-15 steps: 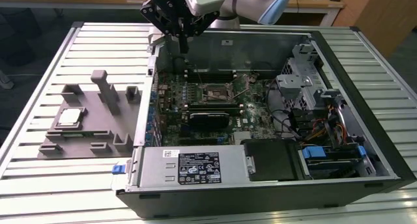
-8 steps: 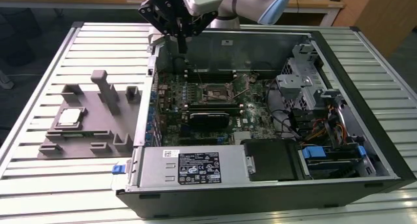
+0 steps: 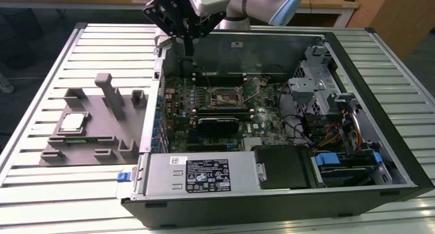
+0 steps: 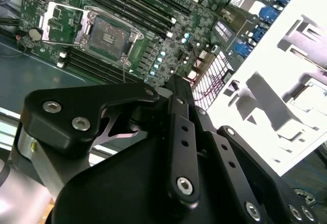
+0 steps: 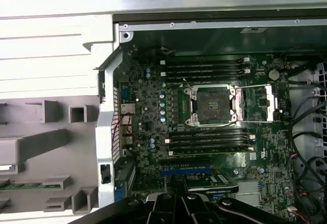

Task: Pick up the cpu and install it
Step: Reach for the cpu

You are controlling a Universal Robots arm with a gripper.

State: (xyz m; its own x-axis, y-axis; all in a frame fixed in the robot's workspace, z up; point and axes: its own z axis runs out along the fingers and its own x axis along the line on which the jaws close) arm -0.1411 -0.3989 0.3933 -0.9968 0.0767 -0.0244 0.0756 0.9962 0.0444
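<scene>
The cpu (image 3: 73,122), a small square chip with a silver top, lies on the grey holder block (image 3: 102,137) at the exterior view's left, outside the computer case. My gripper (image 3: 189,52) hangs above the case's back left corner, well away from the cpu, its fingers shut together with nothing between them. In the second wrist view the gripper (image 4: 172,79) tapers to one tip. The black cpu socket (image 3: 226,97) on the motherboard is bare, its metal frame swung open, and both wrist views show the socket (image 4: 108,35) (image 5: 210,105).
The open computer case (image 3: 380,142) lies on a slatted metal table (image 3: 41,183). Inside are a power supply (image 3: 204,175), a drive cage (image 3: 316,88), cable bundles (image 3: 326,129) and memory slots (image 5: 204,68). Upright pegs (image 3: 105,88) rise from the holder block.
</scene>
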